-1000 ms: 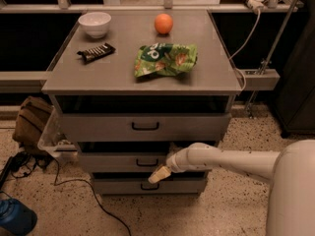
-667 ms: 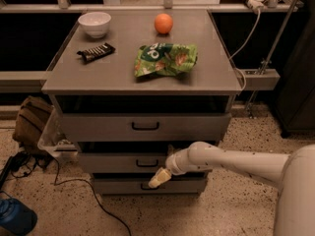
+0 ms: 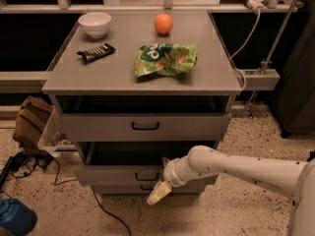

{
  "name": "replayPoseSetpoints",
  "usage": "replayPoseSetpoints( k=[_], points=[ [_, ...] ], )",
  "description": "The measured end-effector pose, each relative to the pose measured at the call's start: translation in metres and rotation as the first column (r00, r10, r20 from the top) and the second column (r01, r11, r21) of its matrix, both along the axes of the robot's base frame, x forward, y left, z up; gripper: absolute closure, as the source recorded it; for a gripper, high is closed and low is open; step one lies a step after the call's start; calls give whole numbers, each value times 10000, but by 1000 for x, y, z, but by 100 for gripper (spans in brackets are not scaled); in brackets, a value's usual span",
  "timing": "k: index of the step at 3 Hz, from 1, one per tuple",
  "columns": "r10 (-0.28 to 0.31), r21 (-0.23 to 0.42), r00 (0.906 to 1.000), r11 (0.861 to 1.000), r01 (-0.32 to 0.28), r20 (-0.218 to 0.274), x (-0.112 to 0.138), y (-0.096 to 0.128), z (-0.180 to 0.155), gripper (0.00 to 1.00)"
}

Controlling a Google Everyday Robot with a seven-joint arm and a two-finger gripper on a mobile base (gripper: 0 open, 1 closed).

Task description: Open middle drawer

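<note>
The grey cabinet [image 3: 138, 77] has three stacked drawers. The middle drawer [image 3: 108, 175] stands pulled out a little, with a dark gap above its front. Its small black bar handle [image 3: 146, 176] is at the centre. My gripper [image 3: 157, 193], cream-tipped at the end of the white arm [image 3: 236, 168], hangs just below and to the right of that handle, in front of the bottom drawer [image 3: 118, 188]. It is not touching the handle. The top drawer [image 3: 98, 128] with its larger handle [image 3: 145, 126] is above.
On the cabinet top lie a white bowl [image 3: 95, 23], an orange [image 3: 163, 23], a green chip bag [image 3: 165, 59] and a dark snack bar [image 3: 96, 52]. A brown bag [image 3: 30, 119], cables [image 3: 29, 161] and a blue object [image 3: 17, 218] lie on the floor at the left.
The middle drawer has slid outward, widening the dark gap above its front. My gripper has moved toward the camera, still just below and to the right of the handle.
</note>
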State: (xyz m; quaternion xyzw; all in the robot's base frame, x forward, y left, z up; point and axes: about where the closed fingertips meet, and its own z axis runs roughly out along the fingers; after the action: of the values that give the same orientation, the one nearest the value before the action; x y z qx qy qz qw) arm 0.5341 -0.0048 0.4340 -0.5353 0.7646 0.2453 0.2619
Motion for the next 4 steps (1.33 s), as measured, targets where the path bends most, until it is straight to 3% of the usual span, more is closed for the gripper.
replayPoseSetpoints(
  k=[3,4],
  points=[
    [39,156,9999,9999,-37,-136,-4,2,-1,0],
    [160,397,9993,9991,-147,-346,-22,5,-1,0]
  ],
)
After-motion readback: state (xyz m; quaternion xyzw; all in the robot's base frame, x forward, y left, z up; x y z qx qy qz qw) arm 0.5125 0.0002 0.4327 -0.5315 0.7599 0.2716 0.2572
